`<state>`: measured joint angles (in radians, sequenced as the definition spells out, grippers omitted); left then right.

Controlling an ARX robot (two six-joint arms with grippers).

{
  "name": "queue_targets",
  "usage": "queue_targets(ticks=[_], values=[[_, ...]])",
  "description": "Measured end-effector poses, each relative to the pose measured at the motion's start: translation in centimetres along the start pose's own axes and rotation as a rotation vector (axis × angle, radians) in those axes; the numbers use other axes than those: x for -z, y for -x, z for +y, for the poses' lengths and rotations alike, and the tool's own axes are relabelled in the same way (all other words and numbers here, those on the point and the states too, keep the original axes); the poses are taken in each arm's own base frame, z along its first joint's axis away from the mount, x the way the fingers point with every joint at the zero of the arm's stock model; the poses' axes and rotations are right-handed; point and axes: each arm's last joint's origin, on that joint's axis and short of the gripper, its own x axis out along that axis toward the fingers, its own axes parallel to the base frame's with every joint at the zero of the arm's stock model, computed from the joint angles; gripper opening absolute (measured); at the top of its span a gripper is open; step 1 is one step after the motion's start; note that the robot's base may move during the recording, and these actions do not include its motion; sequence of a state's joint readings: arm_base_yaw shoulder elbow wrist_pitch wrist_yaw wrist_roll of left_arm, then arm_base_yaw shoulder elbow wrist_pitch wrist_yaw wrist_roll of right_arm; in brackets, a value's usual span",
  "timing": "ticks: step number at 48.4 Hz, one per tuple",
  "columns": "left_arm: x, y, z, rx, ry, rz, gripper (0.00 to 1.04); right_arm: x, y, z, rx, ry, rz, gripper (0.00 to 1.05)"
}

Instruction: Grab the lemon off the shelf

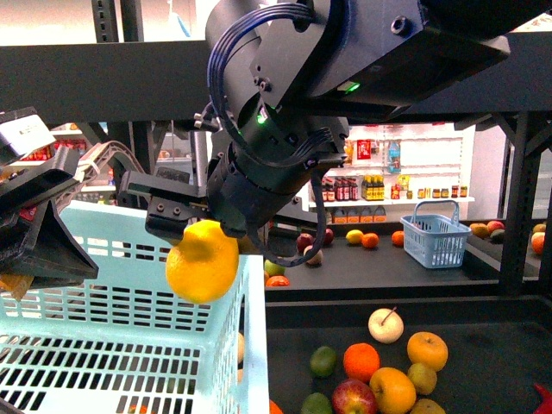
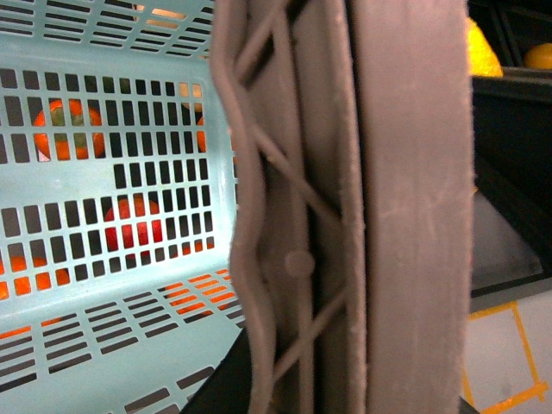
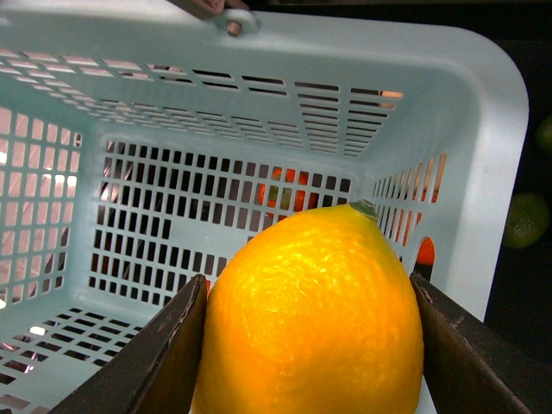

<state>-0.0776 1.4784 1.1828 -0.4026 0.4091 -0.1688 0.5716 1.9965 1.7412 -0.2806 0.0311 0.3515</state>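
The bright yellow lemon hangs above the right rim of a pale blue slotted basket, with my right gripper shut on it. In the right wrist view the lemon fills the space between both dark fingers, over the basket's inside. My left gripper is at the left, shut on the basket; its wrist view shows the basket's grey handle close up beside the basket wall. The black shelf lies to the right, its decks carrying loose fruit.
Several fruits lie on the lower deck: oranges, a yellow apple, limes and a red apple. A second blue basket stands on the far deck. White shelves of bottles stand behind.
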Motion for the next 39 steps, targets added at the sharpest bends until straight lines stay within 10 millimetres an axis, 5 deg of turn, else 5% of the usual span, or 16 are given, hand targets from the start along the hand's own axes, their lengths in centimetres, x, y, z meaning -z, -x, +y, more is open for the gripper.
queue_targets(ticks=[12, 22, 33, 39], values=[[0.0, 0.0, 0.0, 0.001, 0.000, 0.000, 0.15, 0.1, -0.3, -0.1, -0.010, -0.001, -0.003, 0.98], [0.0, 0.0, 0.0, -0.001, -0.006, 0.000, 0.15, -0.8, 1.3, -2.5, -0.021, -0.043, -0.043, 0.97], [0.0, 0.0, 0.0, -0.004, -0.002, -0.001, 0.15, -3.6, 7.3, -9.9, 0.109, -0.091, -0.226, 0.97], [0.0, 0.0, 0.0, 0.000, -0.002, 0.000, 0.15, -2.7, 10.0, -15.1, 0.201, -0.092, -0.281, 0.97]])
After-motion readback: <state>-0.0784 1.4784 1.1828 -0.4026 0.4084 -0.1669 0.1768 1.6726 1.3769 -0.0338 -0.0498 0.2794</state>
